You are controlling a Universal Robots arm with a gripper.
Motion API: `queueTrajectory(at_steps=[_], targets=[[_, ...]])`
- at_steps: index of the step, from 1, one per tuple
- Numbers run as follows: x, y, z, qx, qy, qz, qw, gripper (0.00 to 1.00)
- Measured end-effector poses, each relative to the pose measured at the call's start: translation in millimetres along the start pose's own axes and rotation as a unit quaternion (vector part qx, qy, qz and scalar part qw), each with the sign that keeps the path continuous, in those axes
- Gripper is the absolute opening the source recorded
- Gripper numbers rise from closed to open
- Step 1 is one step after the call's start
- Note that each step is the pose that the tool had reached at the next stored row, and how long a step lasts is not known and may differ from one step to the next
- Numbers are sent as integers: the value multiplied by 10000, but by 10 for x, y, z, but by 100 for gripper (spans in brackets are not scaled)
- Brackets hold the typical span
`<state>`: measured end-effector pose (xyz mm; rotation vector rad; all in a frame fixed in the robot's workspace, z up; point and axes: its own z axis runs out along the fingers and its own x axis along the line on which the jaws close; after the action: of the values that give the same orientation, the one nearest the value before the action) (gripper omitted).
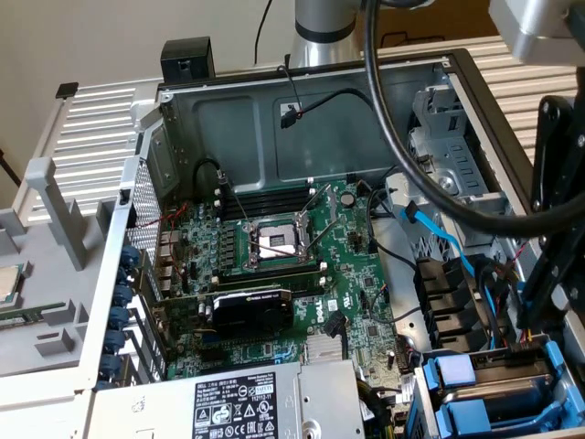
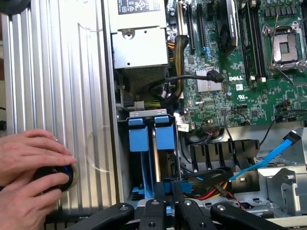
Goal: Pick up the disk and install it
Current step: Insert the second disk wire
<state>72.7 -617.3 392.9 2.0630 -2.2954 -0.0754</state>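
My gripper (image 2: 167, 191) hangs over the drive bay (image 2: 146, 136) at the corner of the open computer case, its black fingers (image 2: 157, 199) close together. Between them sits a strip of bright blue plastic, the rail of the disk (image 2: 166, 210), which stands on edge; its metal face is hidden. In the exterior view the gripper (image 1: 535, 329) reaches down at the right into the blue-framed disk (image 1: 556, 358), beside the bay's blue tabs (image 1: 454, 375).
The grey power supply (image 1: 247, 402) lies next to the bay, with the motherboard (image 1: 274, 247) beyond. A blue data cable (image 1: 448, 238) and black cable bundles (image 2: 216, 163) run close by. A person's hands (image 2: 33, 172) hold a black round object on the ribbed panel outside the case.
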Motion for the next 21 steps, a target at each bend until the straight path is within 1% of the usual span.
queueTrajectory(at_steps=[7, 9, 11, 13, 18, 19, 21], targets=[[-1, -9, 126, -2, -16, 14, 10000, 16], [-1, -11, 156, -4, -26, 16, 10000, 16], [-1, -12, 174, -8, -41, 14, 10000, 16], [-2, -11, 183, -15, -44, 14, 10000, 16], [-16, -13, 222, -17, -57, 13, 10000, 16], [-31, -12, 226, -17, -63, 5, 10000, 16], [-35, -12, 230, -14, -62, -18, 10000, 16]])
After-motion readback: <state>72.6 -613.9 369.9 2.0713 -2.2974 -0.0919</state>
